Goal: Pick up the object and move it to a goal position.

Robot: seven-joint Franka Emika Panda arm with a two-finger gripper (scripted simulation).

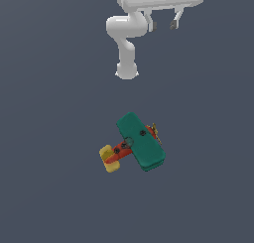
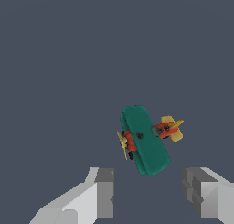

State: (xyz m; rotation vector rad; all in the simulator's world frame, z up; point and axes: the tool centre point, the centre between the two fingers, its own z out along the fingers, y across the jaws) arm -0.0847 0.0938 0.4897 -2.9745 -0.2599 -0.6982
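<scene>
A small toy plane (image 1: pixel 134 143) lies on the flat grey desk (image 1: pixel 49 177), near the middle of the exterior view. Its broad teal wings run at a slant; the yellow tail points toward the exterior view's left and the tan propeller toward the exterior view's right. The white arm (image 1: pixel 126 43) hangs at the top of that view, well apart from the plane. The claw (image 2: pixel 148 193) is released, its two fingers (image 2: pixel 104 193) spread wide with nothing between them. In the wrist view the plane (image 2: pixel 145 138) sits beyond the fingertips, untouched.
</scene>
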